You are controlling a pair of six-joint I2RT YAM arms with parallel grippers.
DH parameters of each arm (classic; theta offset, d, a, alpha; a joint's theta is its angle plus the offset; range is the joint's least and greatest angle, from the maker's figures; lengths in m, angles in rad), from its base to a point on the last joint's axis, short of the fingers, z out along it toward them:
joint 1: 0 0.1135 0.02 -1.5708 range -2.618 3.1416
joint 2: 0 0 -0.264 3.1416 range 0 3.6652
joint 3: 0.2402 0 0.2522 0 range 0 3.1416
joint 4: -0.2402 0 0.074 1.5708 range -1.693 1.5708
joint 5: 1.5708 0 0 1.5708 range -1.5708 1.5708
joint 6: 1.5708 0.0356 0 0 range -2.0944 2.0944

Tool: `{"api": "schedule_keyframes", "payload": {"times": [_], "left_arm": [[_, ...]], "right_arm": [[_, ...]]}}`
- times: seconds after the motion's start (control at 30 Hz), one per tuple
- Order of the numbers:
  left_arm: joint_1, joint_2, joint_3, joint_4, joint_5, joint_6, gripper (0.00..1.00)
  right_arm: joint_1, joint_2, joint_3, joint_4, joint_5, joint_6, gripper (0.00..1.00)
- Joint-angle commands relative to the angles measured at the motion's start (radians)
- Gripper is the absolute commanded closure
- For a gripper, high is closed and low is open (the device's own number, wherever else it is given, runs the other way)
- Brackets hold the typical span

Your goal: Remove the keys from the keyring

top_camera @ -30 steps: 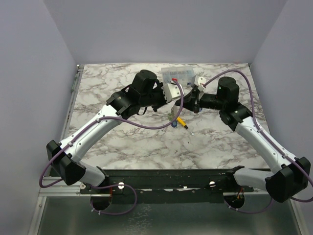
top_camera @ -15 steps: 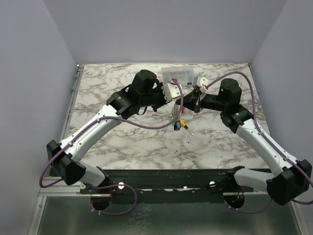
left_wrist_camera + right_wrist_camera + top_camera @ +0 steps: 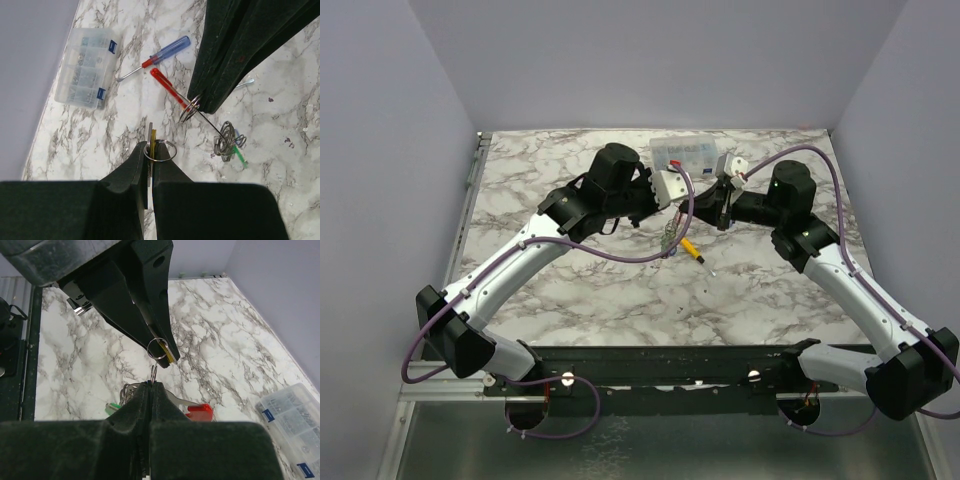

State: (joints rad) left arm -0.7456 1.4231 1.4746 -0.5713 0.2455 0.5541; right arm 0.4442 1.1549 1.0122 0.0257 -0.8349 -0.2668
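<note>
My left gripper (image 3: 150, 150) is shut on a yellow-headed key (image 3: 153, 137) that has a small metal ring (image 3: 161, 150) through it. My right gripper (image 3: 152, 385) is shut on the keyring (image 3: 153, 374), held above the table facing the left gripper (image 3: 678, 212). In the left wrist view a thin wire runs from the keyring (image 3: 191, 107) down to a bunch of rings (image 3: 226, 140) with a green key (image 3: 242, 159) and a blue one. The red key (image 3: 167, 85) hangs by the keyring. The two grippers are close together but apart.
A clear plastic parts box (image 3: 85, 67) stands at the back of the marble table (image 3: 570, 280). A red-and-blue-handled screwdriver (image 3: 162, 54) lies near it. A yellow-handled screwdriver (image 3: 692, 250) lies under the hanging keys.
The left gripper is still close to the right one with the yellow key. The hanging bunch of keys has swung back to the left.
</note>
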Motion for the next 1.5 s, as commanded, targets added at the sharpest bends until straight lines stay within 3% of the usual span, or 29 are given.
{"api": "schedule_keyframes", "payload": {"times": [0.0, 0.17, 0.73, 1.07, 1.47], "left_arm": [[0.005, -0.013, -0.017, 0.019, -0.042, -0.017, 1.00], [0.075, 0.005, -0.016, 0.036, -0.029, -0.101, 1.00], [0.530, 0.248, -0.083, 0.034, -0.083, -0.364, 1.00], [0.656, 0.433, -0.120, -0.003, -0.170, -0.451, 1.00], [0.698, 0.528, -0.146, -0.045, -0.103, -0.535, 1.00]], "right_arm": [[0.005, -0.016, -0.001, 0.009, -0.008, 0.007, 0.99], [0.005, -0.018, -0.007, -0.002, 0.013, 0.028, 1.00], [0.005, -0.011, 0.001, -0.064, 0.041, 0.044, 0.99], [0.005, 0.001, 0.011, -0.097, 0.036, 0.034, 0.99], [0.005, 0.028, 0.034, -0.107, 0.028, 0.031, 0.99]]}}
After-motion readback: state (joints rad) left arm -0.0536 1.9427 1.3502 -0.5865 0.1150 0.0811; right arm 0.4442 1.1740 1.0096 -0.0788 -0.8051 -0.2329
